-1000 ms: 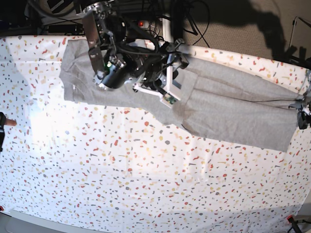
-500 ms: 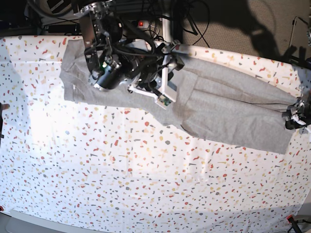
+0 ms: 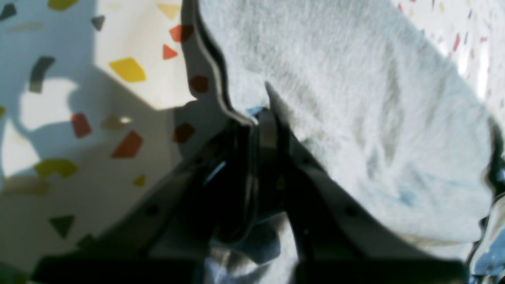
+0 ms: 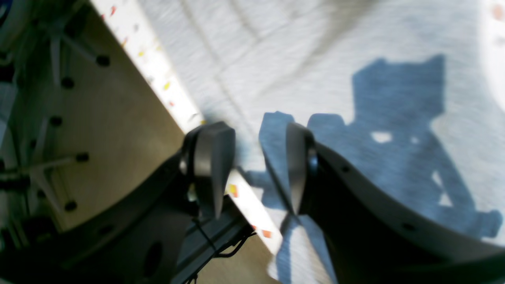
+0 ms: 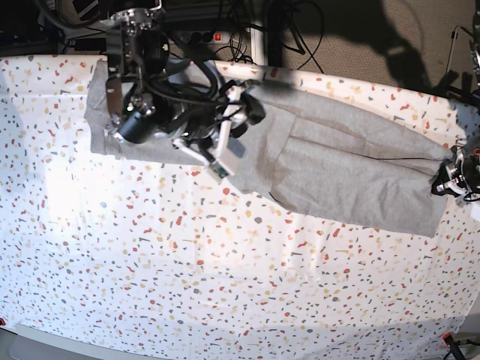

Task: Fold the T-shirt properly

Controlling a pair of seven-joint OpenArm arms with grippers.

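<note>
The T-shirt lies as a long grey band across the back of the table, plain side up, running from the far left down to the right edge. In the base view my left gripper sits at the band's right end. The left wrist view shows it shut on the T-shirt's hemmed edge, with cloth pinched between the fingers. My right arm hangs over the band's left part. In the right wrist view my right gripper is open just above the T-shirt, near the table's back edge, holding nothing.
A speckled white cloth covers the table. Cables and a power strip lie behind the back edge. The floor with wheeled chair legs shows beside the table in the right wrist view.
My left gripper moved in from the right edge and closed on the shirt's right end. My right arm shifted left along the shirt's back edge. The hand at the far left is gone.
</note>
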